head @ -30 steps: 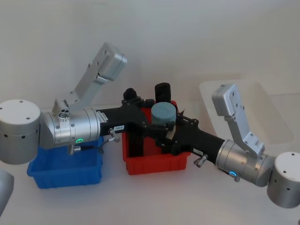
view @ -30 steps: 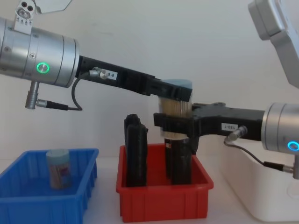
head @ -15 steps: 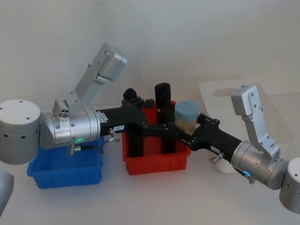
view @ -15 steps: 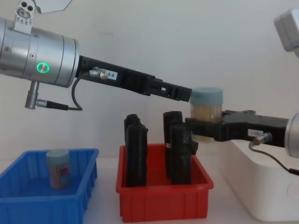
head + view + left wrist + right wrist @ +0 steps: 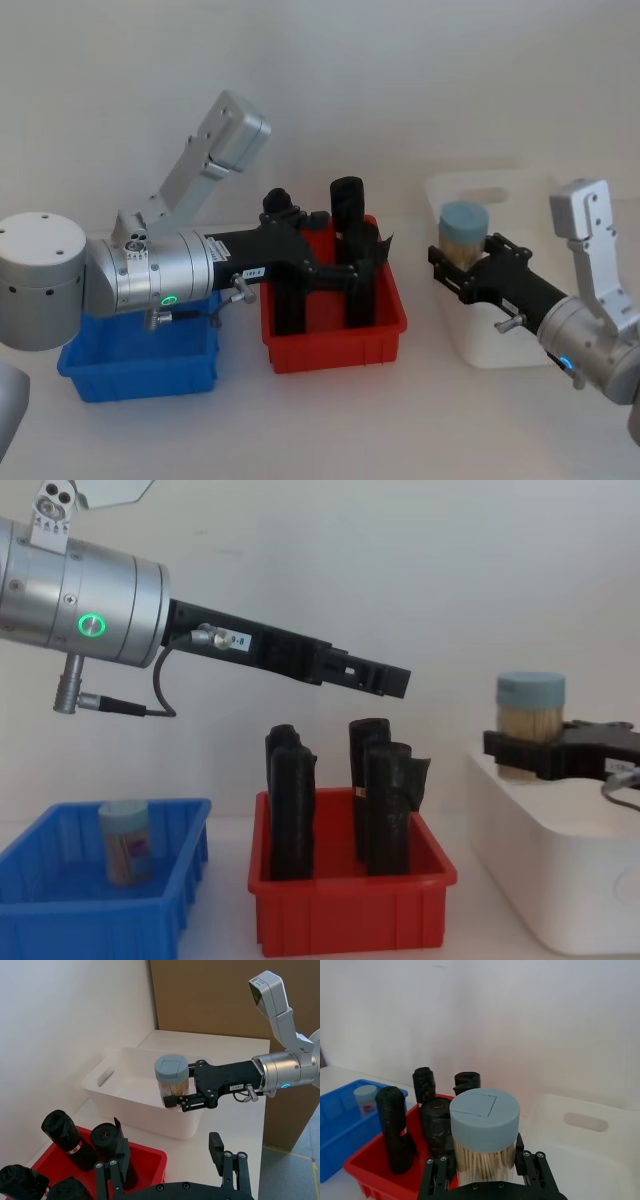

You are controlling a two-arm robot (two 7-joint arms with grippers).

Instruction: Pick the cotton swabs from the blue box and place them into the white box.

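Note:
My right gripper (image 5: 470, 262) is shut on a cotton swabs jar (image 5: 463, 233) with a pale blue cap, held upright just above the left end of the white box (image 5: 485, 345). The same jar (image 5: 530, 716) hangs over the white box's rim (image 5: 560, 865) in the chest view. Another cotton swabs jar (image 5: 127, 842) stands in the blue box (image 5: 60, 915) at the left. My left gripper (image 5: 388, 678) hovers open and empty above the red bin, its fingers (image 5: 112, 1175) spread wide. In the right wrist view the held jar (image 5: 485, 1132) sits between my right gripper's (image 5: 485, 1172) fingers.
A red bin (image 5: 335, 345) with several tall black rolls (image 5: 385, 805) stands between the blue box (image 5: 140, 365) and the white box. My left arm stretches across the blue box and over the red bin.
My right gripper took the jar from my left gripper above the red bin and carried it right, over the white box. My left gripper let go and stayed in place.

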